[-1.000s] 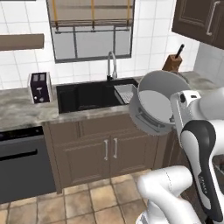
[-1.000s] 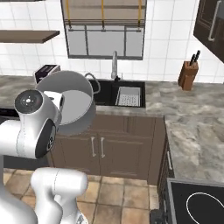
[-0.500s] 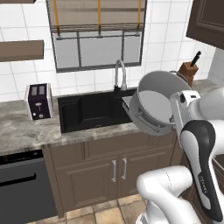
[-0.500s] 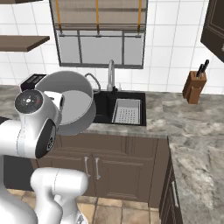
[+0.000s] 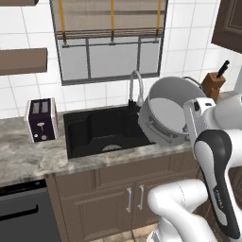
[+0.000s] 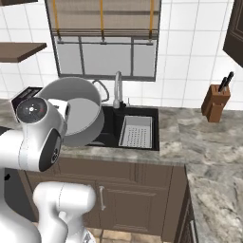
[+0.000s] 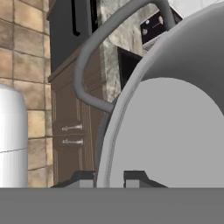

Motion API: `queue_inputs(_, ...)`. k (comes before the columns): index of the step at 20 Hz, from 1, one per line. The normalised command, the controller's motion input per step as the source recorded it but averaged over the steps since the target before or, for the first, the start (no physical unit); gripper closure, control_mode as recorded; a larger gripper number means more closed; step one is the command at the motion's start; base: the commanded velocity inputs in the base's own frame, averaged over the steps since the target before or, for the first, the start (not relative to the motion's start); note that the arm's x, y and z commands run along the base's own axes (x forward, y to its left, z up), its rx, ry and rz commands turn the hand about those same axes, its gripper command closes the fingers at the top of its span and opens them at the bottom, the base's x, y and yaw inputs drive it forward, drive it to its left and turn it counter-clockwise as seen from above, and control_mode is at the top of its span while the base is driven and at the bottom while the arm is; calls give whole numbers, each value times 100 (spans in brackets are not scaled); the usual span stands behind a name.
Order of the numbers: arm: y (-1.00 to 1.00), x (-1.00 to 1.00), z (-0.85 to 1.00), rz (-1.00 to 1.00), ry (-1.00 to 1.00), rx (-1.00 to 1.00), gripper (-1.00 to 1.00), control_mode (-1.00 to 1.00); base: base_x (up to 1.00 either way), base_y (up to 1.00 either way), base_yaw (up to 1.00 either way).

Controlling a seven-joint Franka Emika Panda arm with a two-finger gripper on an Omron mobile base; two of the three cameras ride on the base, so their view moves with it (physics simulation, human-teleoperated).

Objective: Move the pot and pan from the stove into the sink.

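The light-grey pot point(image 5: 168, 116) hangs in the air, tipped on its side with its open mouth facing the base, in front of the right part of the black sink point(image 5: 94, 132). My gripper point(image 7: 110, 178) is shut on the pot's rim, which runs up between the two fingertips point(image 7: 85, 177) in the hand view. One loop handle point(image 7: 87, 57) arches over the rim there. In the right base view the pot point(image 6: 78, 111) covers the left part of the sink point(image 6: 109, 127). The pan and the stove are out of view.
A chrome faucet point(image 5: 134, 87) rises behind the basin. A grey strainer tray point(image 6: 136, 132) sits in the sink's right side. A toaster point(image 5: 40, 120) stands left on the marbled counter and a knife block point(image 6: 216, 102) at the right. A dishwasher front point(image 5: 23, 217) is lower left.
The whole scene has shifted and the sink and window look larger: the base has driven toward the sink. The pot stays in the gripper in the same tipped pose.
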Motion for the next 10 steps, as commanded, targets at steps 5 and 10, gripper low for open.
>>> queue_inputs(5, 0, 0, 0, 0, 0, 0, 100, 100, 1, 38, -2)
queue_inputs(10, 0, 0, 0, 0, 0, 0, 100, 100, 0, 47, -3)
